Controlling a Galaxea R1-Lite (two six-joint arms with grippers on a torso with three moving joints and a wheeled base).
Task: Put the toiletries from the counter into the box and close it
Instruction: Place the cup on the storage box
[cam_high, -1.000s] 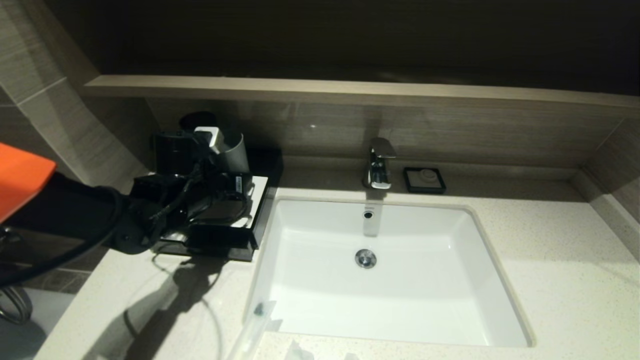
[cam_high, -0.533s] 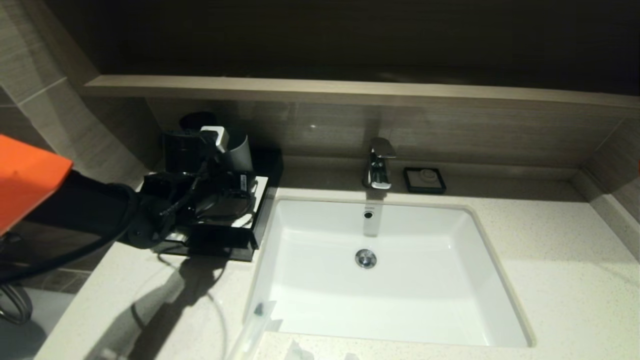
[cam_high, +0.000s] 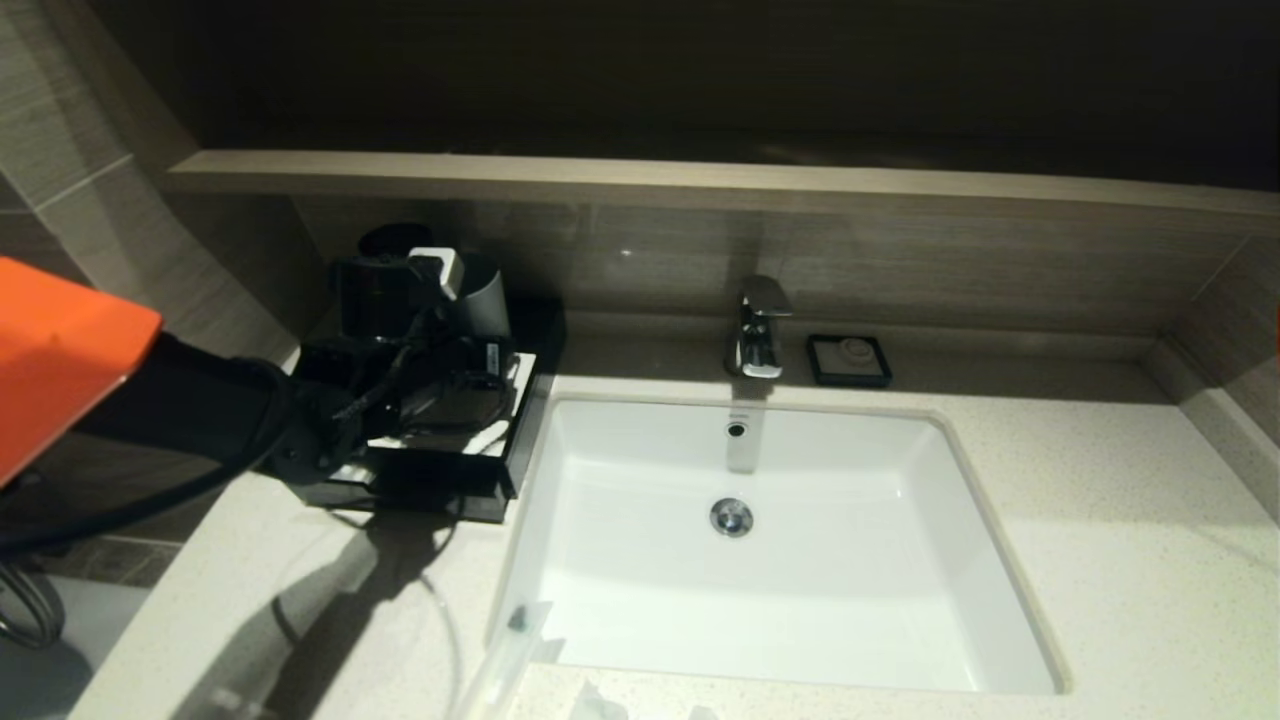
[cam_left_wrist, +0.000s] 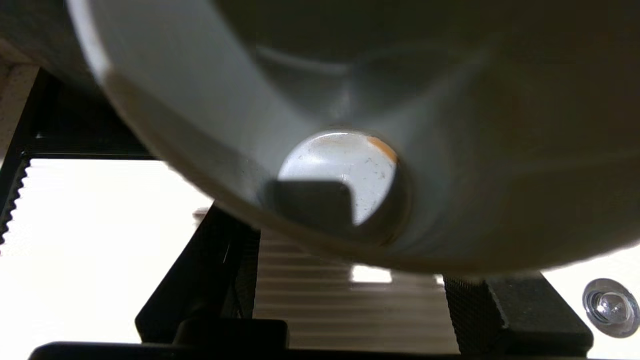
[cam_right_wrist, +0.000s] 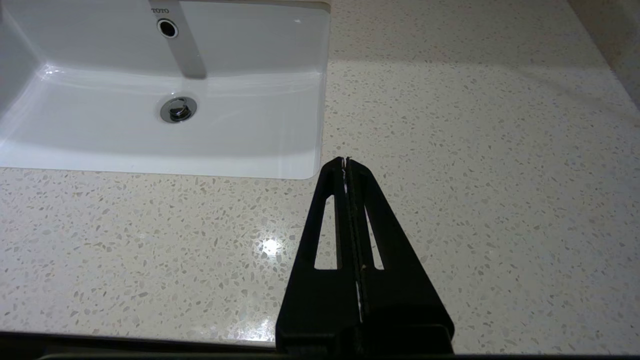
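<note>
The black box (cam_high: 440, 480) with its white top panel (cam_left_wrist: 95, 240) stands on the counter (cam_high: 1100, 560) left of the sink. My left gripper (cam_high: 455, 350) is over it, fingers (cam_left_wrist: 200, 285) on either side of the grey cup (cam_high: 485, 300), their tips hidden behind the rim. The left wrist view looks down into the cup (cam_left_wrist: 345, 170). A long slim clear packet with a dark end (cam_high: 505, 650) lies at the sink's near left corner. More toiletries (cam_high: 598, 705) peek in at the counter's front edge. My right gripper (cam_right_wrist: 345, 160) hangs shut over bare counter (cam_right_wrist: 475, 150), right of the basin.
The white sink basin (cam_high: 800, 600) fills the middle of the counter, with a chrome faucet (cam_high: 760, 325) and a small black soap dish (cam_high: 850, 360) behind it. A wood-grain ledge (cam_high: 700, 180) runs along the back wall. Tiled wall closes the left side.
My left arm has shifted to the right over the box, and the grey cup has moved right with the gripper. The right arm has not moved.
</note>
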